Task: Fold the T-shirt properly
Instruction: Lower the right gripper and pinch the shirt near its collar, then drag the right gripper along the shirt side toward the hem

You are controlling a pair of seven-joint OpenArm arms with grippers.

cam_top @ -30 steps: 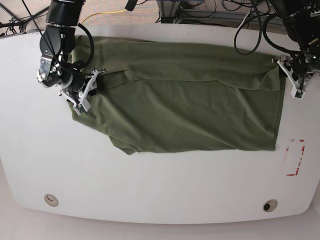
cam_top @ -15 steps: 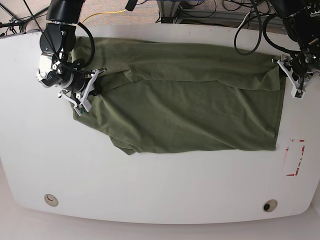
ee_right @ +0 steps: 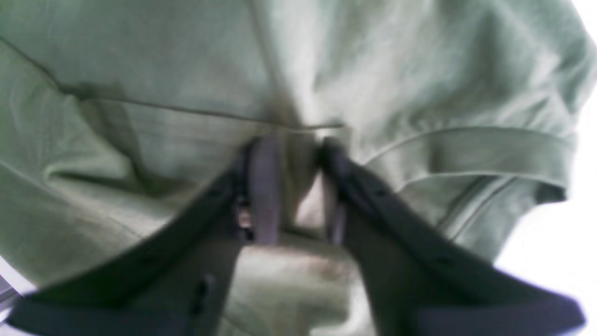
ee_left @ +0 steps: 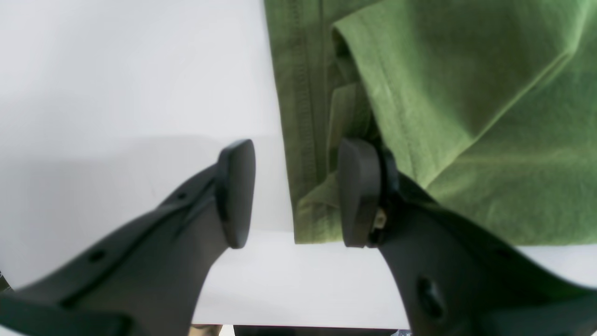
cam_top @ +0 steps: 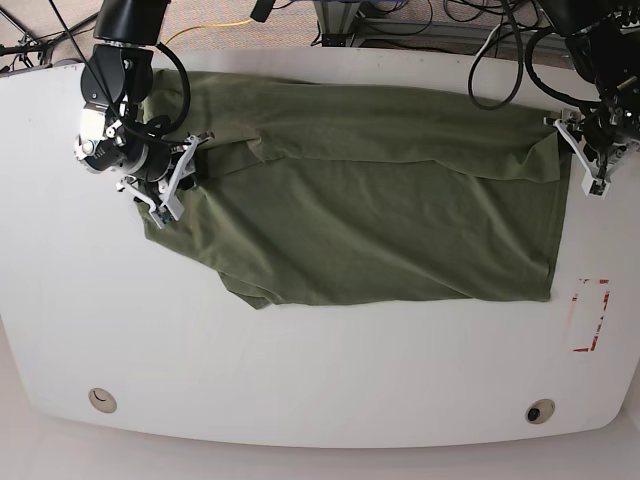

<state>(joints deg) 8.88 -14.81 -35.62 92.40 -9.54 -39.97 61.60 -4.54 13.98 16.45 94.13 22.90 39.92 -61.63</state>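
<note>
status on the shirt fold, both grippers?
Left gripper open, straddling the T-shirt hem at its corner. Right gripper part closed over bunched sleeve cloth; grip unclear. Shirt partly folded, flat on the table. Nothing in the way.

Left gripper (ee_left: 296, 191) low with jaws parted; right gripper (ee_right: 294, 186) low, jaws nearly closed on cloth

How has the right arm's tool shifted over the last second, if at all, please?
Hardly at all. In the base view the right tool has stayed in place, and the T-shirt's cloth looks unchanged.
</note>
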